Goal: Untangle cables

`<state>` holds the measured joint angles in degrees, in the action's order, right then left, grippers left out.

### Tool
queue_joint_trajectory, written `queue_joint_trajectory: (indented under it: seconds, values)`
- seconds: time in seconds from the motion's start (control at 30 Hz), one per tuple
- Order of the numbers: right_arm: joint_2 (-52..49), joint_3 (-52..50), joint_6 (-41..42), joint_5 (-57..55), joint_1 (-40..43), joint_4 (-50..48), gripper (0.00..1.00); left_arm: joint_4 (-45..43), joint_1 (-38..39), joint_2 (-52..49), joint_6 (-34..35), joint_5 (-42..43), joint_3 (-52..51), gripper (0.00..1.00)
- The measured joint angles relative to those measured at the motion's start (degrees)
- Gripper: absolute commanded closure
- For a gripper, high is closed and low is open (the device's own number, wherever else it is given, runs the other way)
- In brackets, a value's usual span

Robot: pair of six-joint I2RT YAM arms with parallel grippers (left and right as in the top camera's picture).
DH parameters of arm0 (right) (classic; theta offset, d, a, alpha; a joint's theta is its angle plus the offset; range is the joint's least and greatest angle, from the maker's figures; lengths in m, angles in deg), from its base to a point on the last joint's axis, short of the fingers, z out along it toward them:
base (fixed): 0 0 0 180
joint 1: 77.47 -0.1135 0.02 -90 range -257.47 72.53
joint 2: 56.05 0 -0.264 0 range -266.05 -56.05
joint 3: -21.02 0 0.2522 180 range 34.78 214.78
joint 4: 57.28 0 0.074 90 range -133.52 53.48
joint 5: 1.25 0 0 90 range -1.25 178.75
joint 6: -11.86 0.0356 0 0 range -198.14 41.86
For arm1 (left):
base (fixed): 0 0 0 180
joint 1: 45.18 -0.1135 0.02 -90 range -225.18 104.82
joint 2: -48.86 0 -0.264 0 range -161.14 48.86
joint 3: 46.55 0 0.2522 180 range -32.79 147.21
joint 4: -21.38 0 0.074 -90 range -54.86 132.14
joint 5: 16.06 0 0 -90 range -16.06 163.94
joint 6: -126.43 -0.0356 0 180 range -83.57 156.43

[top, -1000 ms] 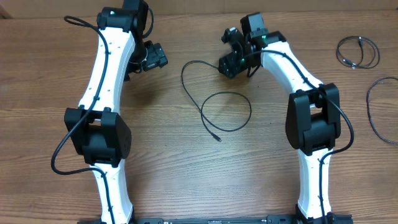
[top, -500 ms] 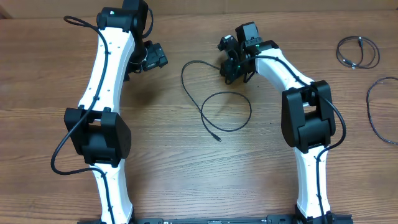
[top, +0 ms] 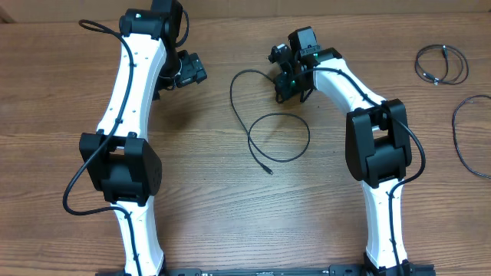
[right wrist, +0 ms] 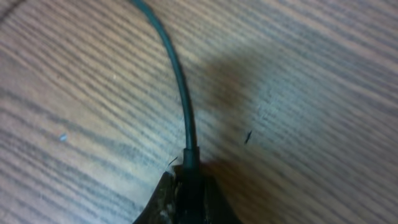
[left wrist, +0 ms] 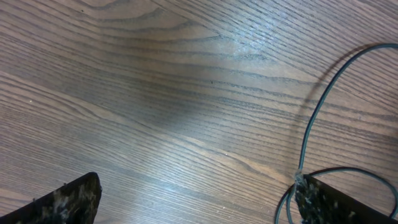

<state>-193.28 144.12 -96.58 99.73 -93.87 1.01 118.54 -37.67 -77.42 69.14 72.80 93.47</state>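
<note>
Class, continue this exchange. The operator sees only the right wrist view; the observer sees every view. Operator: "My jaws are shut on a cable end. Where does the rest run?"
Observer: From the right gripper the cable arcs left, then curls into a ring on the table.
Operator: Any more cables?
Observer: Two, lying apart near the table's right edge: a small coil and a wider loop.
Operator: And the left gripper?
Observer: The left gripper is open, holding nothing, left of that arc.
</note>
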Motion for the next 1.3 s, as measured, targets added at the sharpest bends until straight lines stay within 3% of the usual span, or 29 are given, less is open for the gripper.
queue_joint_trajectory:
  seconds: [0.5,0.83,1.3]
  values:
    - [3.0,12.7,1.9,-6.3,0.0,31.7,0.96,0.0,0.0,0.0,0.0,0.0,0.0,0.01]
    - [4.1,13.2,20.8,-15.5,0.8,47.6,0.96,0.0,0.0,0.0,0.0,0.0,0.0,0.00]
    - [4.1,5.2,32.6,-5.0,-2.8,46.9,0.96,0.0,0.0,0.0,0.0,0.0,0.0,0.00]
